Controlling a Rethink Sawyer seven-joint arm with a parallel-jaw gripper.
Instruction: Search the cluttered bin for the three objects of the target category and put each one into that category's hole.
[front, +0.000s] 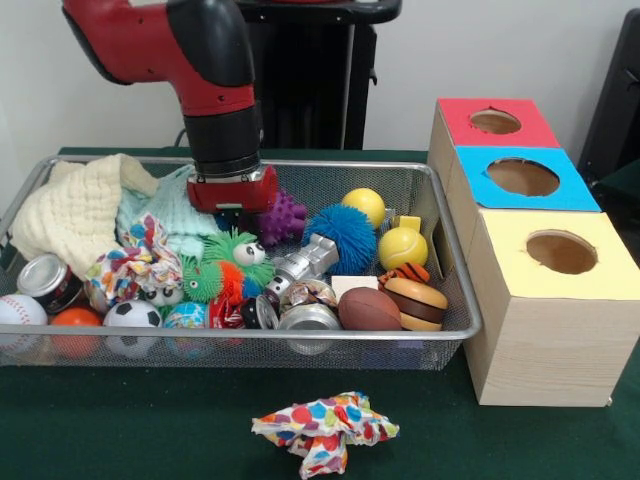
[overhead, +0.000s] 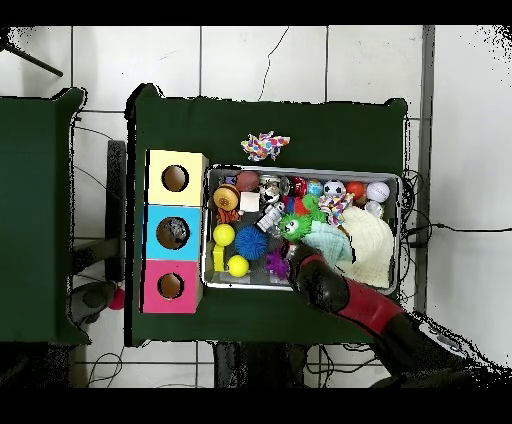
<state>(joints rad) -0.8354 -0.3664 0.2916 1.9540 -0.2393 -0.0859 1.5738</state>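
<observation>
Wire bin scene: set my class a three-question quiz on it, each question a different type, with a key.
1. True or false: the polka-dot cloth lies inside the wire bin.
2. Which box stands nearest the cloth in the front view? A) red-topped box B) blue-topped box C) yellow-topped box
3. Fill in: the arm's gripper hangs over the bin, just beside the spiky ______ ball.

Key: 1 false, it lies on the green table outside the bin; 2 C; 3 purple.

polka-dot cloth (front: 325, 428), blue spiky ball (front: 343, 232)
</observation>
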